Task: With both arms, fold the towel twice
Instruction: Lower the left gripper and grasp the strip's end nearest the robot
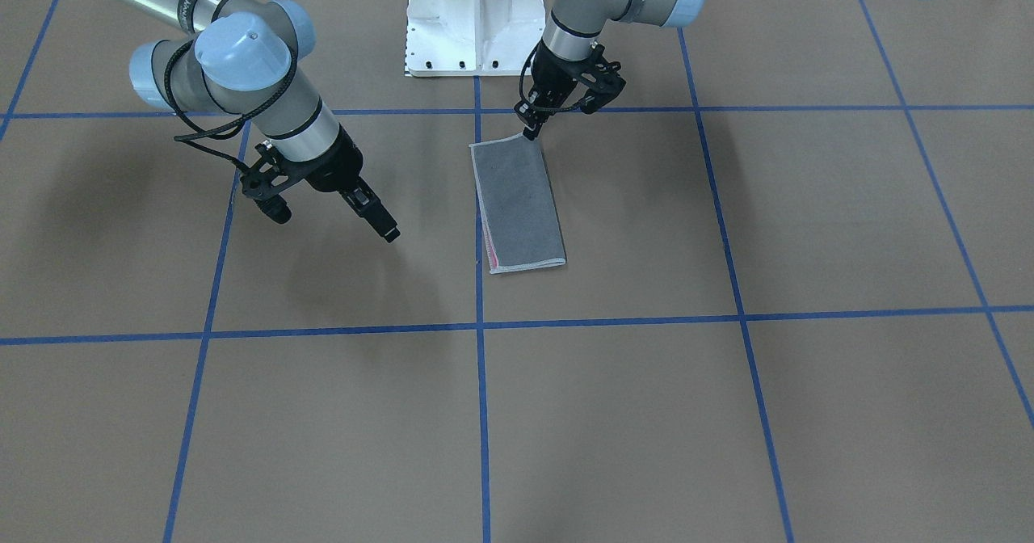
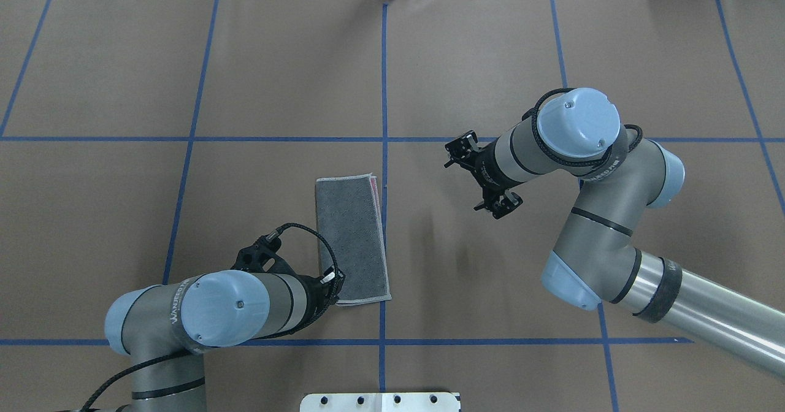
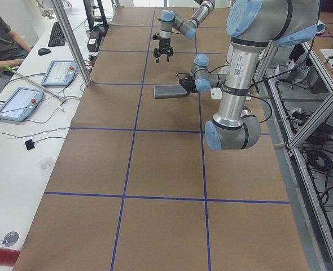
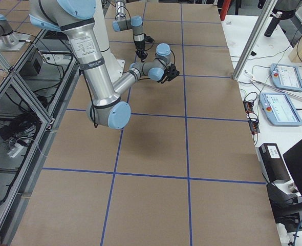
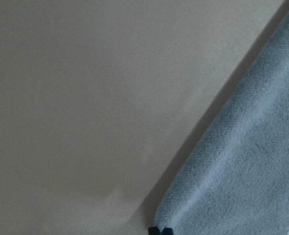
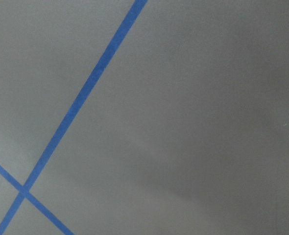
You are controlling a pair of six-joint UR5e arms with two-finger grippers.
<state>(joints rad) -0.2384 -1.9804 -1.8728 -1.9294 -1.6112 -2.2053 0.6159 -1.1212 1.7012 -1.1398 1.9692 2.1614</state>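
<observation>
1. The left end effector (image 1: 531,132) is down at the towel's corner nearest the robot; its fingertips (image 5: 160,230) sit pressed together right at the cloth's edge, though whether cloth is caught between them cannot be told.
2. The right end effector (image 1: 391,236) hangs above bare bench, well apart from the towel, pointing down at a slant. Its fingers are wide open with nothing between them.
3. The towel (image 2: 352,240) lies flat as a long, narrow rectangle, grey face up, folded once. A thin strip of pink shows along one long side, and light stitched edging runs around its border. It lies just beside a blue tape line (image 2: 384,154), on the robot's left of it.
4. The bench (image 1: 614,414) is covered in brown paper marked into squares by blue tape.
5. The white pedestal (image 1: 472,22) stands at the robot's edge of the bench, near the towel's gripped end.
</observation>
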